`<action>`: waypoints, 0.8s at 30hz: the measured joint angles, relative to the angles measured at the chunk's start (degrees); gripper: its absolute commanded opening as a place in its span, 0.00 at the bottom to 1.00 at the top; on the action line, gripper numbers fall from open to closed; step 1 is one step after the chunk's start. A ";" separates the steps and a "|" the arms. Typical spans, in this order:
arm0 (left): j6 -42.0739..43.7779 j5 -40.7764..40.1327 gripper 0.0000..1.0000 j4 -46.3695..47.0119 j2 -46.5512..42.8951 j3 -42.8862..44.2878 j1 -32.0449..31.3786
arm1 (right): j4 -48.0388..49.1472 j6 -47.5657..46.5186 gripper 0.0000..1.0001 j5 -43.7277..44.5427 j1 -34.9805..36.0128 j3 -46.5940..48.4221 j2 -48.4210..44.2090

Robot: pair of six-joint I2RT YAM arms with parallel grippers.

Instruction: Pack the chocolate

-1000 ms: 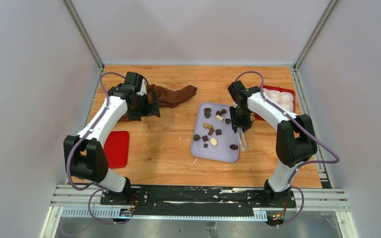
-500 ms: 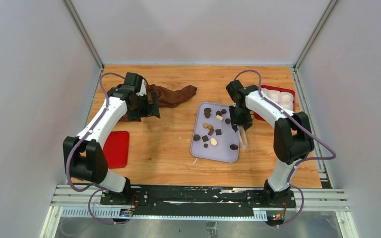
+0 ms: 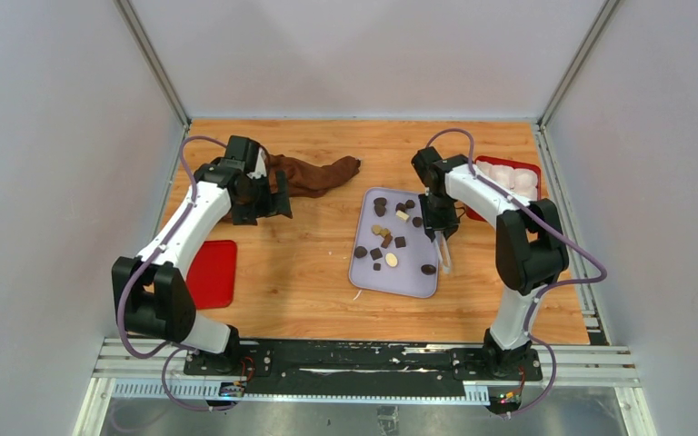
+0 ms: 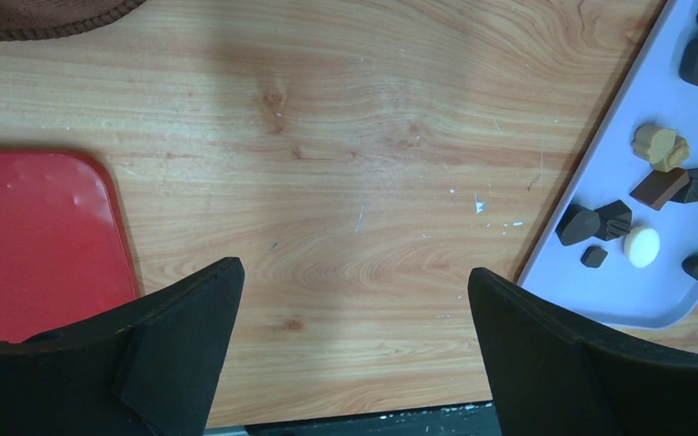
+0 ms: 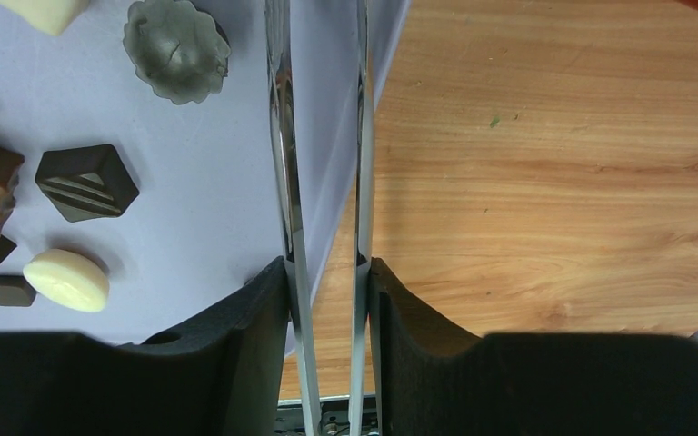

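Several small chocolate pieces, dark, tan and cream, lie scattered on the lavender tray. My right gripper hangs over the tray's right edge, shut on a pair of metal tongs. The tongs point toward the near edge, their tips close to a dark chocolate. In the right wrist view the two tong blades run side by side between the pads of my right gripper; their tips are out of frame. A fluted dark piece and a cream oval lie left of them. My left gripper stands open and empty.
A brown cloth lies at the back, just beyond the left gripper. A red tray with white cups sits at the back right, behind the right arm. A flat red lid lies near the left edge. Bare wood shows under the left gripper.
The right gripper with the tongs has shifted slightly to the left. The left arm has edged a little toward the front; its jaws stay wide.
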 measured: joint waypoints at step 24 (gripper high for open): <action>-0.28 0.04 0.99 -0.04 -1.29 -0.61 0.00 | -3.56 -0.70 0.00 3.89 -5.29 -1.05 -17.22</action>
